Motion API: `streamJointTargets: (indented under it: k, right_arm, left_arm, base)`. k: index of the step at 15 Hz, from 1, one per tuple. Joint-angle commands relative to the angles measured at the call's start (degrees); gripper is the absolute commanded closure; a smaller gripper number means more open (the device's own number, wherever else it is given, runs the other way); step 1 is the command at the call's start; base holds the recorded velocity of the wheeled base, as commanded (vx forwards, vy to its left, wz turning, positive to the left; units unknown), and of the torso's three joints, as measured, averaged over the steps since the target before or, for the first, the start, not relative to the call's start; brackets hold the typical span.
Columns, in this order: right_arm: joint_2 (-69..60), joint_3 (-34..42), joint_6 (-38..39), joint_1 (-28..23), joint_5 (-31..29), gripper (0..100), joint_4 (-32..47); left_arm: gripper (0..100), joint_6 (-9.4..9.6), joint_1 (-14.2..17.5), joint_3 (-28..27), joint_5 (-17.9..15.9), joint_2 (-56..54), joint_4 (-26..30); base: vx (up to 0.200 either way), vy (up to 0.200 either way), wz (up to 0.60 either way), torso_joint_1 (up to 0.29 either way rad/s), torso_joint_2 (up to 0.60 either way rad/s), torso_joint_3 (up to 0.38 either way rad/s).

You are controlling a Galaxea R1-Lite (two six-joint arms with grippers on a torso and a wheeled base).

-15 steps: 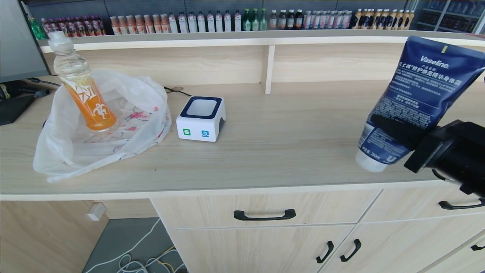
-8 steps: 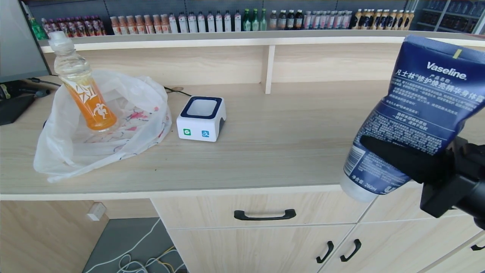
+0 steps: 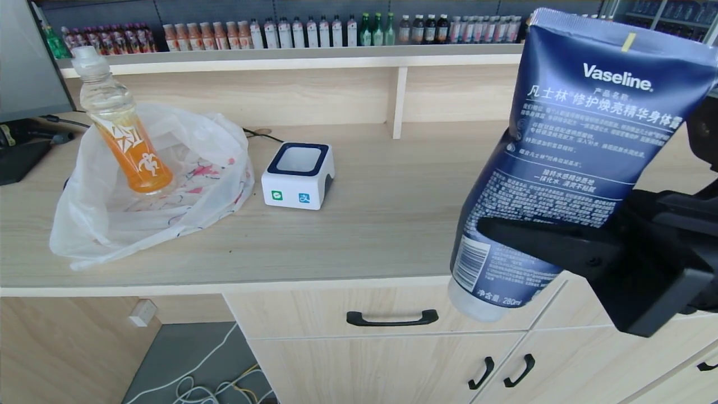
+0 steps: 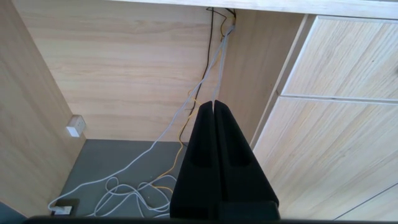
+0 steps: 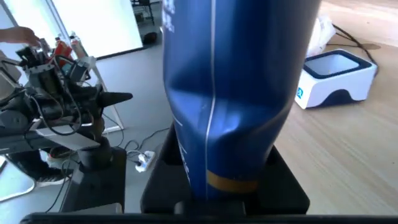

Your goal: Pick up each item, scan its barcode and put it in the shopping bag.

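Note:
My right gripper (image 3: 538, 241) is shut on a dark blue lotion tube (image 3: 566, 151), held up at the right above the counter's front edge, white cap down and barcode facing left. In the right wrist view the tube (image 5: 236, 93) stands between the jaws. A white scanner box (image 3: 298, 175) with a blue rim sits mid-counter; the scanner (image 5: 336, 78) also appears in the right wrist view. A white plastic shopping bag (image 3: 185, 185) lies at the left with an orange drink bottle (image 3: 120, 132) standing in it. My left gripper (image 4: 214, 109) is shut with nothing in it, below the counter beside the cabinet.
The wooden counter (image 3: 364, 235) has drawers with black handles (image 3: 391, 320) below. A back ledge carries a row of bottles (image 3: 336, 31). A dark monitor (image 3: 25, 62) stands at the far left. Cables (image 4: 161, 168) lie on the floor under the counter.
My right gripper has brought the lotion tube up and to the left, closer to the head camera, so it looms much larger. The bag, bottle and scanner have not moved.

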Motion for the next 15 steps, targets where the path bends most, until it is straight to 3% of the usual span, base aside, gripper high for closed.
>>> streamJointTargets:
  k: [1,5,6,8,11,15]
  right_arm:
    - [4.0,-1.9,-0.1,0.1,5.1,100,0.0]
    - [8.7,-7.2,1.3,1.9,9.1,100,0.0]
    - [11.4,-11.5,4.4,2.6,9.1,100,-0.1]
    - [11.5,-13.2,11.0,3.4,9.9,100,-0.1]
    - [11.8,-15.4,14.3,3.6,13.6,100,-0.1]
    - [12.1,-19.1,21.3,4.8,14.3,100,0.0]
  left_arm:
    - [100,0.02,0.0,0.0,0.0,0.0,0.0]
    - [100,0.02,0.0,0.0,0.0,0.0,0.0]
    - [100,0.02,0.0,0.0,0.0,0.0,0.0]
    - [100,0.02,0.0,0.0,0.0,0.0,0.0]
    - [100,0.02,0.0,0.0,0.0,0.0,0.0]
    - [100,0.02,0.0,0.0,0.0,0.0,0.1]
  base:
    - [0.0,0.0,0.0,0.0,0.0,0.0]
    - [0.0,0.0,0.0,0.0,0.0,0.0]
    - [0.0,0.0,0.0,0.0,0.0,0.0]
    - [0.0,0.0,0.0,0.0,0.0,0.0]
    - [0.0,0.0,0.0,0.0,0.0,0.0]
    - [0.0,0.0,0.0,0.0,0.0,0.0]
